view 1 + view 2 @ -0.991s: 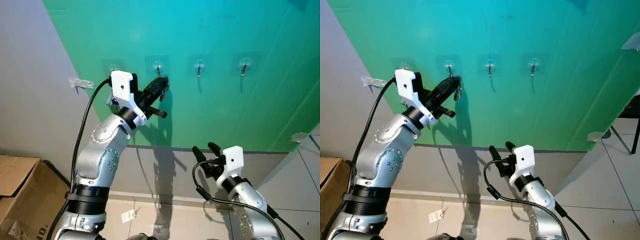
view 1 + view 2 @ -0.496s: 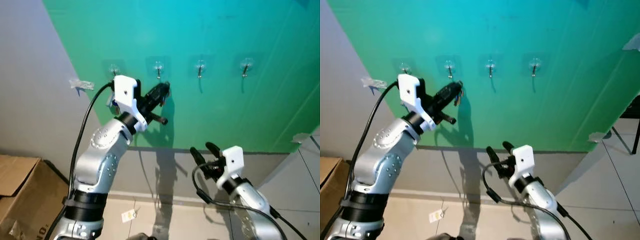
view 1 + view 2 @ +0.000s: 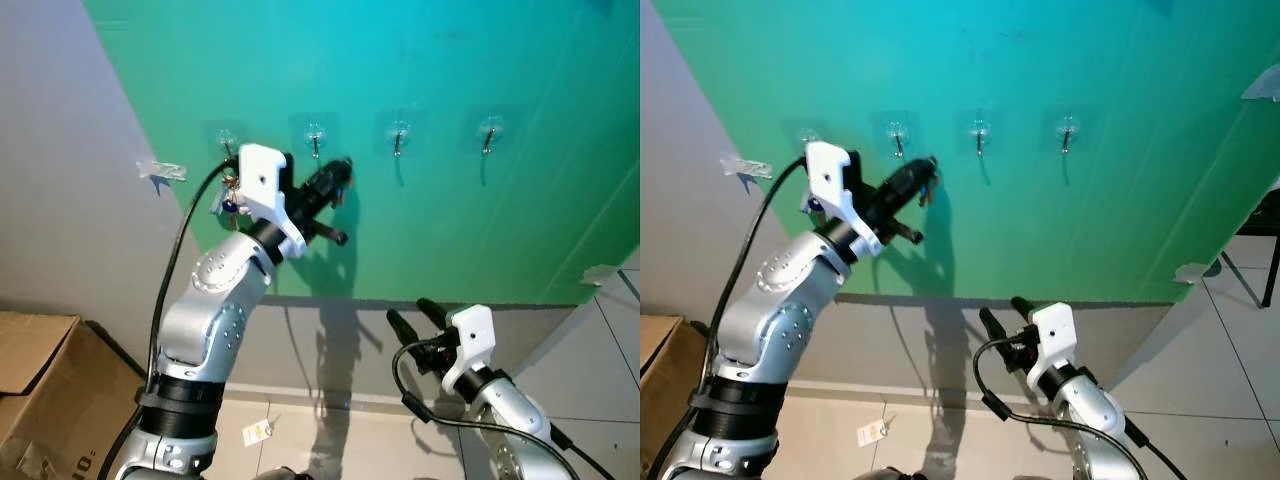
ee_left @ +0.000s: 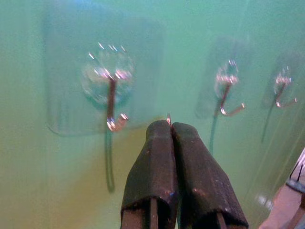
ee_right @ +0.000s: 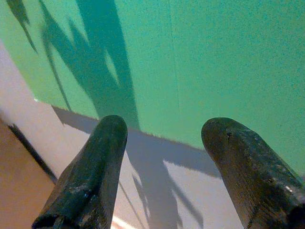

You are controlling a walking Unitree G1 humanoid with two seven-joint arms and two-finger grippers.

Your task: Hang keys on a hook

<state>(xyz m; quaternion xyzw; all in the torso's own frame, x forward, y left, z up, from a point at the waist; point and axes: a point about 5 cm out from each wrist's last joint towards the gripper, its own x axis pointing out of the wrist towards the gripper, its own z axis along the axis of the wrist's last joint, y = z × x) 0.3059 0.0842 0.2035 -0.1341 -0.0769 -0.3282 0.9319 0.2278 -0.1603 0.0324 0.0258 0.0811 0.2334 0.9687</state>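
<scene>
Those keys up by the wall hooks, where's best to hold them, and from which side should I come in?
Probably by the key bodies, ring left free, coming straight at the wall from below the hook. Its tip curls upward, so a ring must drop over it. The left pincer is shut on the keys, a metal sliver showing.

The left arm reaches up toward 1 o'clock, its left gripper (image 3: 338,178) raised with the fingers (image 4: 164,162) pressed together. The right arm sits low at 5 o'clock, its right gripper (image 3: 418,318) pointing toward the wall, fingers (image 5: 95,167) spread apart.
</scene>
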